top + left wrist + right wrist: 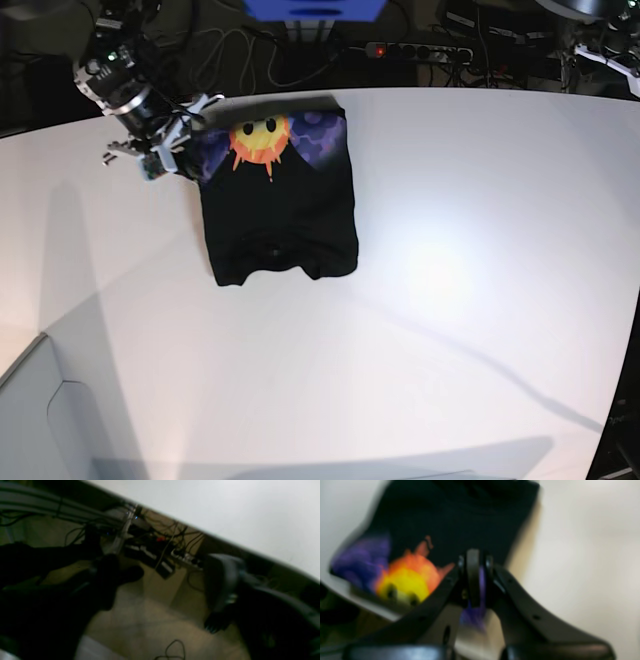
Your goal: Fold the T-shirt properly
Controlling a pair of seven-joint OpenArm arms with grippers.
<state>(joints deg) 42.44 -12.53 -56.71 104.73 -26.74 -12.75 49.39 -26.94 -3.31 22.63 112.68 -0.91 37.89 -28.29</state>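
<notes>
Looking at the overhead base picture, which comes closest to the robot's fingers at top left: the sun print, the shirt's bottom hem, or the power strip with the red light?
From the right gripper:
1. Orange-yellow sun print on the black cloth T-shirt, just beside it.
2. The shirt's near hem, lower in the picture.
3. Power strip with red light, beyond the white table, upper right.

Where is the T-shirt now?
In the base view the T-shirt lies on the white table, upper left of centre, with the right gripper at its sun-print corner.
</notes>
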